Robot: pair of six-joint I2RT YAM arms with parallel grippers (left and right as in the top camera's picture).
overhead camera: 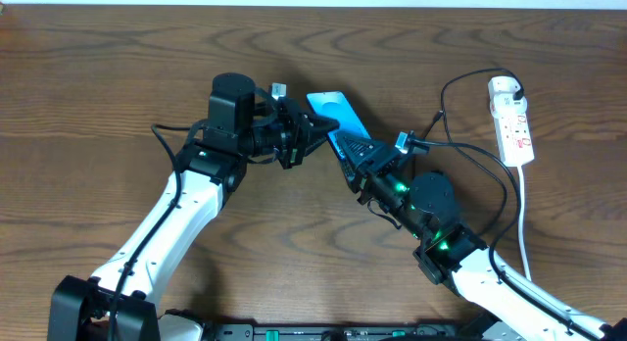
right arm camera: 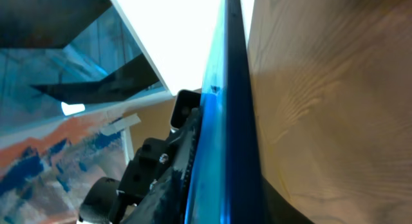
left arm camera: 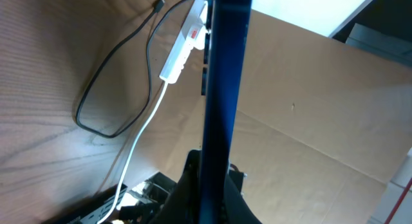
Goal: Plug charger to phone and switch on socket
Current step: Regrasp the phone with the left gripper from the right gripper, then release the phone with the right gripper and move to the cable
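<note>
The phone (overhead camera: 331, 114), blue-screened with black edges, is held off the table at the middle between both grippers. My left gripper (overhead camera: 306, 133) is shut on its left edge; in the left wrist view the phone (left arm camera: 222, 89) runs edge-on between the fingers (left arm camera: 215, 198). My right gripper (overhead camera: 351, 157) is opening at its lower end; in the right wrist view the phone (right arm camera: 222, 140) fills the jaws (right arm camera: 219, 198). The white socket strip (overhead camera: 511, 121) lies at the right, also in the left wrist view (left arm camera: 183, 47). The black charger cable (overhead camera: 470, 150) loops beside it; its tip (left arm camera: 158, 2) lies loose.
The socket's thick white cord (overhead camera: 525, 223) runs down the right side toward the table front. A small white-and-teal tab (overhead camera: 277, 88) sits on my left gripper. The right arm's body (overhead camera: 431, 209) lies under the cable loop.
</note>
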